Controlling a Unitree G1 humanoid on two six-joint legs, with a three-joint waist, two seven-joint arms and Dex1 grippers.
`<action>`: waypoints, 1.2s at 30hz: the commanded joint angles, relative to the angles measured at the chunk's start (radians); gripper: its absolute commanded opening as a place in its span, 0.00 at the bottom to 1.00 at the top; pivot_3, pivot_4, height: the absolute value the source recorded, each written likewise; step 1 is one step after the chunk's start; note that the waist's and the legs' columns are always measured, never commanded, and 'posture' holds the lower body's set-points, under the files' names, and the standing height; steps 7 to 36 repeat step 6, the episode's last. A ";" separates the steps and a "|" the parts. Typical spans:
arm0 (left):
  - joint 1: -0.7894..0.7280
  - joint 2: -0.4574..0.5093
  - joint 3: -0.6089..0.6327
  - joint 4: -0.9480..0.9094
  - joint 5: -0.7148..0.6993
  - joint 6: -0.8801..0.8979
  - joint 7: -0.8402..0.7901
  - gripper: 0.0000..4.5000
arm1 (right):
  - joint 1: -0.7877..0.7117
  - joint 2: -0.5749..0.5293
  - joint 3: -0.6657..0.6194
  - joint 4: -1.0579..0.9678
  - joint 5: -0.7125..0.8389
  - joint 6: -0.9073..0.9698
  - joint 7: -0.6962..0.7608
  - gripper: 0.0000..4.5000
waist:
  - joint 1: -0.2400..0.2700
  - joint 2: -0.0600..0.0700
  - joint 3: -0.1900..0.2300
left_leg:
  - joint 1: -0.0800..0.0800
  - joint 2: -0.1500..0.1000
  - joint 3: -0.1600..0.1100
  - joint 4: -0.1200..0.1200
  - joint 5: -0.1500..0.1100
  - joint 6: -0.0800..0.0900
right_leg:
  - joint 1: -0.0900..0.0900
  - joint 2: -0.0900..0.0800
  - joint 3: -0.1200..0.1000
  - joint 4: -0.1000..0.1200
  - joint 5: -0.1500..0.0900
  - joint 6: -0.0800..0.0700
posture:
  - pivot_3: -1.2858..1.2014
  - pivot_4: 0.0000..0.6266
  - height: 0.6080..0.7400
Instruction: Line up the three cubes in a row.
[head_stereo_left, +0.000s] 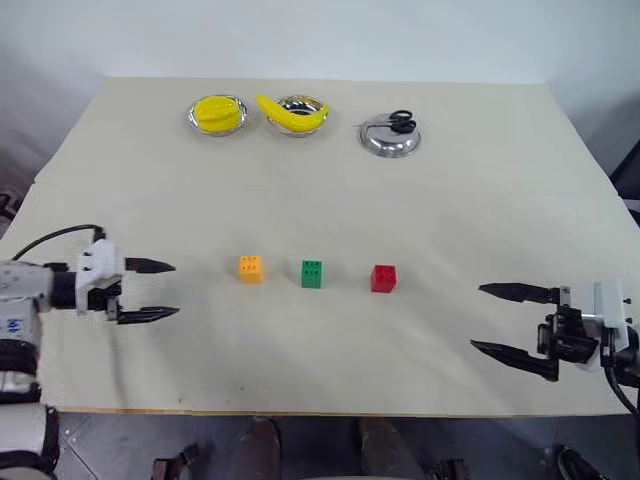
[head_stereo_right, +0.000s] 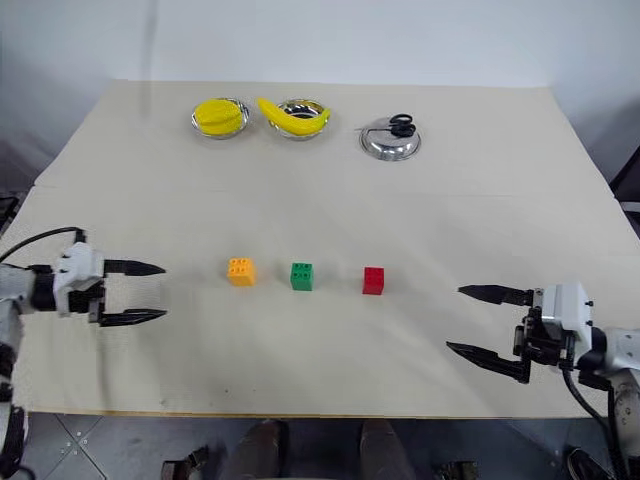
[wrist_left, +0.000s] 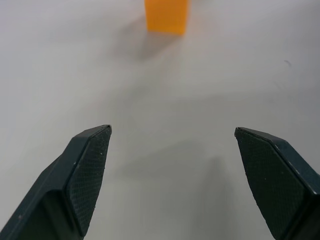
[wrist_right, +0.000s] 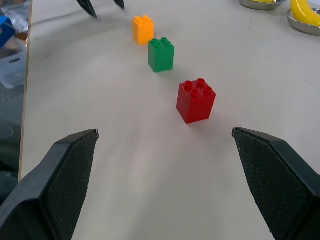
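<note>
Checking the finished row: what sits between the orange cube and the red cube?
The green cube sits between the orange cube and the red cube, apart from both, as the left eye view shows.

Three small plastic toy-brick cubes with studded tops stand in a straight row across the near middle of the pale counter (head_stereo_left: 320, 200), each upright with its studs facing up. The small orange plastic cube (head_stereo_left: 250, 268) is at the left end, the small green plastic cube (head_stereo_left: 312, 273) is in the middle, and the small red plastic cube (head_stereo_left: 383, 278) is at the right end. They are evenly spaced, with a clear gap between neighbours, none touching. The red one sits turned slightly against the line of the other two.
</note>
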 joint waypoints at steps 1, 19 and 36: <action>0.095 0.051 0.090 -0.103 -0.055 0.065 -0.011 0.93 | 0.050 -0.033 -0.083 0.059 -0.019 -0.049 0.053 1.00 | 0.002 0.000 0.000 | 0.000 0.000 0.000 0.000 0.000 0.000 | 0.000 0.000 0.000 0.000 0.000 0.000 | 0.52 0.24 1.00; 0.209 0.055 0.149 -0.191 -0.054 0.110 0.037 0.93 | 0.089 -0.027 -0.091 0.106 -0.048 -0.095 0.073 1.00 | -0.001 0.000 0.000 | 0.001 0.000 0.000 -0.001 -0.001 0.003 | 0.000 0.000 0.000 -0.001 0.000 0.000 | 0.52 0.24 1.00; 0.209 0.055 0.149 -0.191 -0.054 0.110 0.037 0.93 | 0.089 -0.027 -0.091 0.106 -0.048 -0.095 0.073 1.00 | -0.001 0.000 0.000 | 0.001 0.000 0.000 -0.001 -0.001 0.003 | 0.000 0.000 0.000 -0.001 0.000 0.000 | 0.52 0.24 1.00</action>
